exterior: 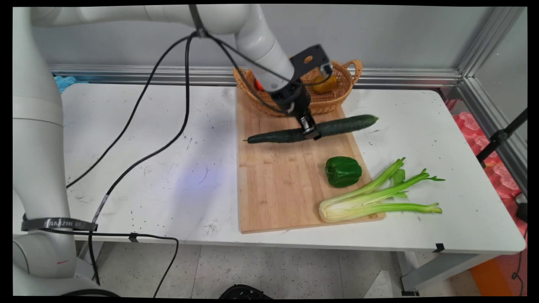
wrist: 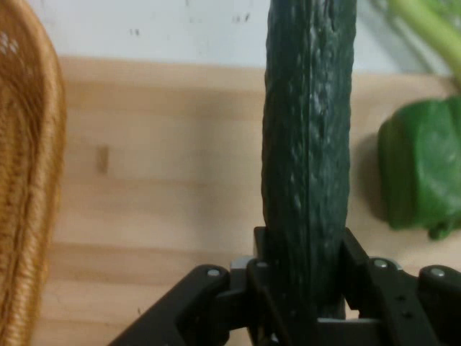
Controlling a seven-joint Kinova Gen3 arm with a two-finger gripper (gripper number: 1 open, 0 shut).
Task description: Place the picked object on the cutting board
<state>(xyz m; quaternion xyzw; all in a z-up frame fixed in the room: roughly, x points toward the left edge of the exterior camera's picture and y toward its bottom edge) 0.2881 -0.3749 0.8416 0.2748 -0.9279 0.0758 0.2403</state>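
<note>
Over the cutting board [exterior: 286,185], the pincer [exterior: 310,131] is closed around the middle of the cucumber [exterior: 311,129], near the basket [exterior: 332,99] and green pepper [exterior: 343,171].

The fixed main view looks down across the table [exterior: 168,168]; the close hand view shares its cutting board [exterior: 278,189].

We see a pepper [exterior: 343,171] and celery [exterior: 370,198] at the board's [exterior: 278,185] right edge, a basket [exterior: 337,99] behind.
</note>
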